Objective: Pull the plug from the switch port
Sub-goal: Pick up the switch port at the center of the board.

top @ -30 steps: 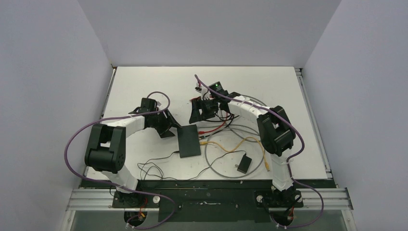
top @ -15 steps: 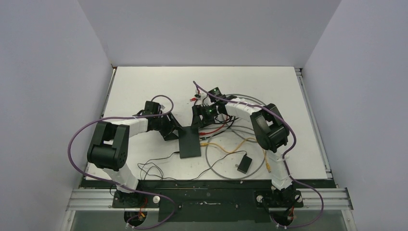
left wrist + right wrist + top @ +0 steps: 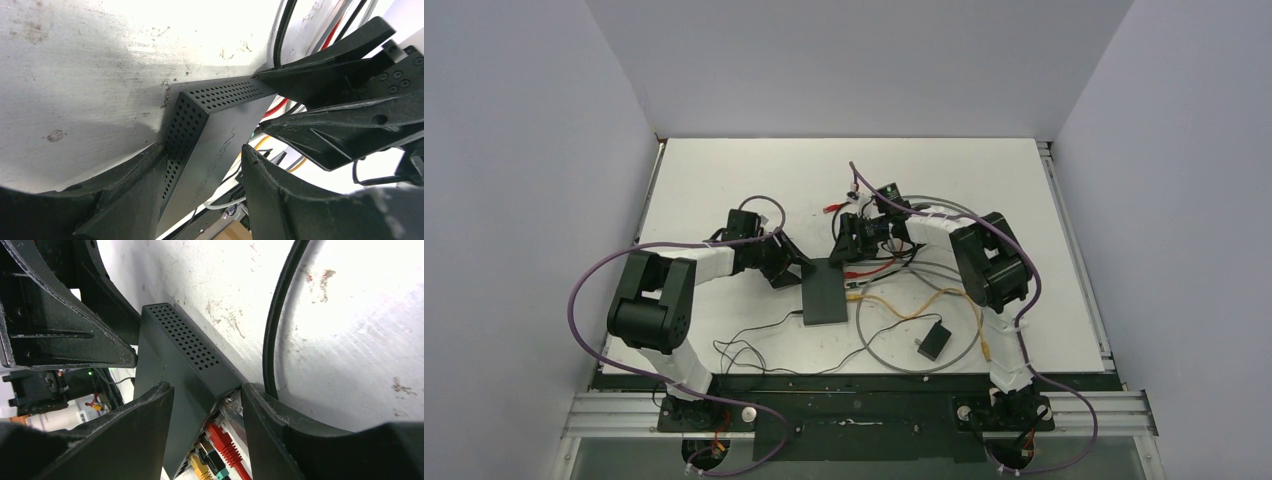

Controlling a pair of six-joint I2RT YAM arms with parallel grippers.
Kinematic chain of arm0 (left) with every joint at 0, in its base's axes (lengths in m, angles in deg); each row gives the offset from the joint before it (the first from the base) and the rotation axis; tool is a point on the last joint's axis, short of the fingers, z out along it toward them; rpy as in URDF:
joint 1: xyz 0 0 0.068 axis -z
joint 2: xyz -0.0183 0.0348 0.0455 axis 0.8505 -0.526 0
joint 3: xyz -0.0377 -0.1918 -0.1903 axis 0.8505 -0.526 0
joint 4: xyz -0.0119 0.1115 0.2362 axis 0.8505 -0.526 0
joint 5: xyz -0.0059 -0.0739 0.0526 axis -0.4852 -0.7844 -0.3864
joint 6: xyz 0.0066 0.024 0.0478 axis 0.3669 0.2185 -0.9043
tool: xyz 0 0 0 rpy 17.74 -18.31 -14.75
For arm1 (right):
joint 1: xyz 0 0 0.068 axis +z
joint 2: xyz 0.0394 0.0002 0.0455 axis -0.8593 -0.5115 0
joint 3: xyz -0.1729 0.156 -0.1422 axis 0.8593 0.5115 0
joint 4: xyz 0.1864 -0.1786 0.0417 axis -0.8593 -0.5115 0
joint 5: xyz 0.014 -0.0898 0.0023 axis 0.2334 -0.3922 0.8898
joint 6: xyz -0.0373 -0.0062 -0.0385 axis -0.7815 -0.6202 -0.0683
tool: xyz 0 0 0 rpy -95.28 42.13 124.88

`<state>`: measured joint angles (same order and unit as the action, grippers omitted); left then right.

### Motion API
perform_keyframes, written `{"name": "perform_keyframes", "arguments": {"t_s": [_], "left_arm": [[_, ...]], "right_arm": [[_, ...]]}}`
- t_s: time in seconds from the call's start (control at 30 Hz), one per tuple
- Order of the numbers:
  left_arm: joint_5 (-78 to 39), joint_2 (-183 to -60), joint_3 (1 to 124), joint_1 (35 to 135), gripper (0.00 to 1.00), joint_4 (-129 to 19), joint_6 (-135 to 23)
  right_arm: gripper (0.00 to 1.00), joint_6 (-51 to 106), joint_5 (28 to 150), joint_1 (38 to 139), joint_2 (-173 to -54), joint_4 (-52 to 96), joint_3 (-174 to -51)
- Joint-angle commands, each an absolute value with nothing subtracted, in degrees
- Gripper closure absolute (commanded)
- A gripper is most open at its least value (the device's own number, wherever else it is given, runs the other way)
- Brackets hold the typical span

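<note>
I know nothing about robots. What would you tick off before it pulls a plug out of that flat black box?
1. Plugs seated in the switch: ok, the red plug and others sit in ports.
2. Right gripper around the red plug: not ok, it sits outside the open jaws.
3. Jaws shut on it: not ok.
4. Left gripper bracing the switch: cannot tell; its open jaws straddle a corner.
5. Black cable clear of the right gripper: cannot tell; it runs beside one finger.
</note>
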<state>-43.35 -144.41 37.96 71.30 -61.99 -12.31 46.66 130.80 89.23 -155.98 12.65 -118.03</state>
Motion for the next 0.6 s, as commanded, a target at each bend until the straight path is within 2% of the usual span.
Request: {"name": "perform_keyframes", "arguments": {"t_s": [0.0,0.3,0.57], "left_arm": [[-51.08,-141.35,39.72,73.21,0.48,-46.35,-4.69],[-52.20,-141.15,39.76,73.30,0.48,-40.97,-0.50],[-51.79,-141.84,38.45,73.30,0.48,-41.00,-0.86]], "right_arm": [[0.49,52.72,138.71,91.12,-155.11,20.54,-116.00],[0.55,61.28,142.40,90.01,-152.36,34.08,-111.08],[0.54,63.81,144.19,89.61,-149.04,39.58,-109.39]]}}
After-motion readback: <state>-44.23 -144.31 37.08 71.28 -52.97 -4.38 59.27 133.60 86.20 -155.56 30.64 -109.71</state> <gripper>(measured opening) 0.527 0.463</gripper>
